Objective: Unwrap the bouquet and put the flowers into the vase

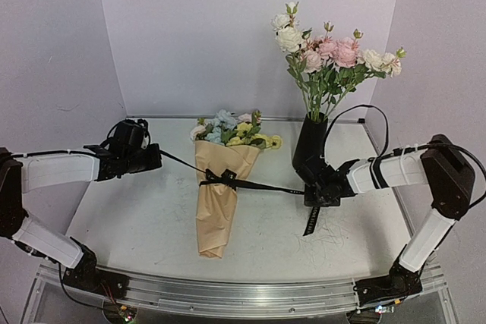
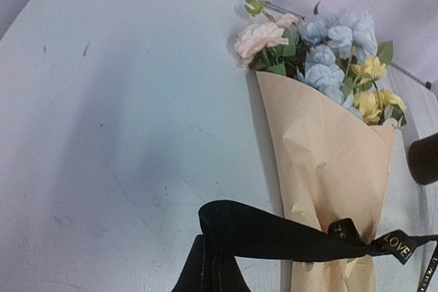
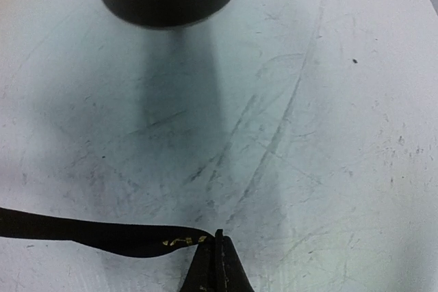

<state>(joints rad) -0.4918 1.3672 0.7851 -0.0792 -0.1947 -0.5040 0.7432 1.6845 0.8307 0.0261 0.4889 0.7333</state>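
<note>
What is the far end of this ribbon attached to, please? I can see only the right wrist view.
Observer: The ribbon runs to a knot around the bouquet, which lies flat on the table.
Operator: Thank you. Is anything holding the other tail?
Observer: Yes, the left gripper is shut on it, and that tail is stretched out to the left.
Operator: And is the vase free?
Observer: No, a bunch of white and pink roses stands in the vase.
</note>
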